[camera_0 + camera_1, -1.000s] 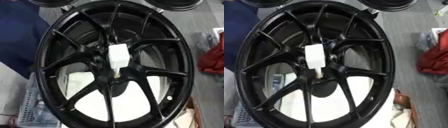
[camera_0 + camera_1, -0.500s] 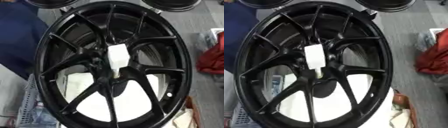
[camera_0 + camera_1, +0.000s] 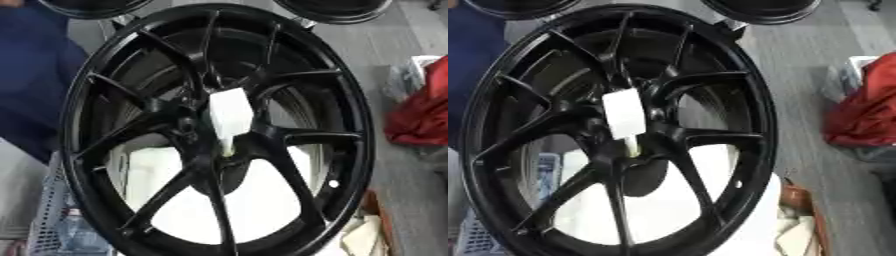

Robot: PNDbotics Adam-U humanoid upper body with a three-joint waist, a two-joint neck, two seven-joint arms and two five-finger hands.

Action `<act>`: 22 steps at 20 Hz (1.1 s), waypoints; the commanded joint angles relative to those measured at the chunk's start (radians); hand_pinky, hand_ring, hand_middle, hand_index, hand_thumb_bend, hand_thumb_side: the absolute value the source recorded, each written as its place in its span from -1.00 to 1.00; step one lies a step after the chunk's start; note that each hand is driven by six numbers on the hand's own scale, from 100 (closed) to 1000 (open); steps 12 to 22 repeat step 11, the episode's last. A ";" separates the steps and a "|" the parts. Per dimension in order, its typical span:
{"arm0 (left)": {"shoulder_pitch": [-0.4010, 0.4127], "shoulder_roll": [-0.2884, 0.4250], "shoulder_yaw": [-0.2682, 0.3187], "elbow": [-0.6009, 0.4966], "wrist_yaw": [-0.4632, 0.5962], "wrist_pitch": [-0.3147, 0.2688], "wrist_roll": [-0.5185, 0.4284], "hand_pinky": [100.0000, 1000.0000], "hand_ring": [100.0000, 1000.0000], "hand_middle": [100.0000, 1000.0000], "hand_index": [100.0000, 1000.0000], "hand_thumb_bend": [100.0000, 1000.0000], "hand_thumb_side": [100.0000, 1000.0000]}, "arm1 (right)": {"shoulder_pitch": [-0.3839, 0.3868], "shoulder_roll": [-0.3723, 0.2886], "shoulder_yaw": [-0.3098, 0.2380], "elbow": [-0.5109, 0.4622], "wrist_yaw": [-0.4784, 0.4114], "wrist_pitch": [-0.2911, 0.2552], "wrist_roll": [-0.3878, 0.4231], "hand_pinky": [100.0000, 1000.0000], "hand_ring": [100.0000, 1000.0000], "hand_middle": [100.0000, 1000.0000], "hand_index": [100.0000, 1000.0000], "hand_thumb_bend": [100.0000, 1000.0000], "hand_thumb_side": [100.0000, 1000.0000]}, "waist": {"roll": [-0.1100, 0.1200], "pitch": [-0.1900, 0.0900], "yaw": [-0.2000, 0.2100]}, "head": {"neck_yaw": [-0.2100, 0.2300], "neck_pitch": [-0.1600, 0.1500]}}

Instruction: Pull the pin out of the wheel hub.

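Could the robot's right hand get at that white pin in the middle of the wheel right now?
Probably yes, though neither hand is in view. The white pin stands out from the hub of the black wheel toward the camera, and nothing covers it from this side.

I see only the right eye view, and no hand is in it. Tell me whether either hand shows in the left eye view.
Observer: Neither hand shows there either. The white block-shaped pin sits in the hub of the black spoked wheel with nothing touching it.
Operator: My view cuts off most of what is left of the wheel. Report what is there.
Observer: A dark blue cloth fills a wide stretch of the upper left, and a light grey surface lies below it.
Operator: Give me the lower left corner.
Observer: A pale blue mesh basket stands behind the wheel's rim, with more of its side in sight.
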 commanded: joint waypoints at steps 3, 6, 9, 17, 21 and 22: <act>-0.014 0.037 0.017 -0.004 0.006 -0.003 0.001 0.42 0.34 0.30 0.50 -0.69 0.62 | -0.029 -0.019 0.012 -0.069 -0.017 -0.009 0.024 0.67 0.60 0.46 0.56 -0.74 -0.53 | 0.002 -0.034 0.005 | 0.003 -0.012; -0.016 0.037 0.017 -0.005 0.007 -0.004 0.001 0.42 0.34 0.30 0.50 -0.69 0.62 | -0.039 -0.013 0.026 -0.087 -0.020 -0.011 0.038 0.67 0.59 0.45 0.55 -0.76 -0.52 | 0.000 -0.034 0.009 | 0.006 -0.013; -0.015 0.037 0.018 -0.005 0.009 -0.004 0.002 0.42 0.34 0.30 0.50 -0.69 0.62 | -0.048 -0.006 0.036 -0.099 -0.020 -0.013 0.049 0.67 0.58 0.45 0.54 -0.77 -0.51 | -0.002 -0.033 0.012 | 0.005 -0.015; -0.015 0.038 0.018 -0.005 0.010 -0.004 0.003 0.42 0.34 0.30 0.50 -0.69 0.62 | -0.053 -0.003 0.041 -0.103 -0.019 -0.013 0.052 0.67 0.58 0.44 0.54 -0.78 -0.50 | -0.003 -0.033 0.013 | 0.005 -0.014; -0.015 0.038 0.018 -0.005 0.010 -0.004 0.003 0.42 0.34 0.30 0.50 -0.69 0.62 | -0.053 -0.003 0.041 -0.103 -0.019 -0.013 0.052 0.67 0.58 0.44 0.54 -0.78 -0.50 | -0.003 -0.033 0.013 | 0.005 -0.014; -0.015 0.038 0.018 -0.005 0.010 -0.004 0.003 0.42 0.34 0.30 0.50 -0.69 0.62 | -0.053 -0.003 0.041 -0.103 -0.019 -0.013 0.052 0.67 0.58 0.44 0.54 -0.78 -0.50 | -0.003 -0.033 0.013 | 0.005 -0.014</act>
